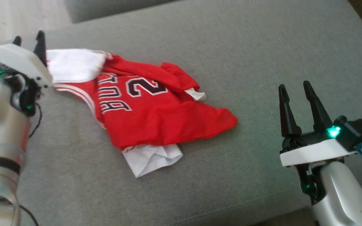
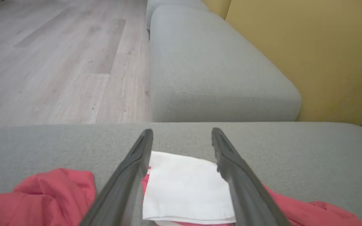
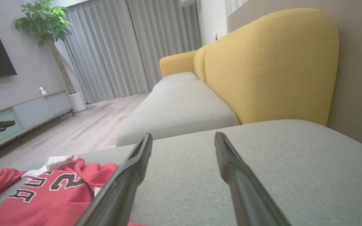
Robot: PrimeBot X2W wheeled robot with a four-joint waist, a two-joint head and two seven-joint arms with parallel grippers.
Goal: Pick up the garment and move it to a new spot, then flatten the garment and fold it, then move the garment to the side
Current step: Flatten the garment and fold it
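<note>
Red-and-white garment (image 1: 156, 119), rumpled, number side up, on the grey sofa cushion (image 1: 231, 47), toward its left. Left gripper (image 1: 29, 37) at the white end, jaws spread wide over the cloth, gripping nothing. Right gripper (image 1: 294, 84) well apart to the right, likewise spread, empty, over bare cushion

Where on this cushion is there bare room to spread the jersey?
Bare: the wide stretch of cushion between jersey and right pincer, and the far strip beyond the jersey. Crowded: the left end, where the left pincer straddles its white fold.
</note>
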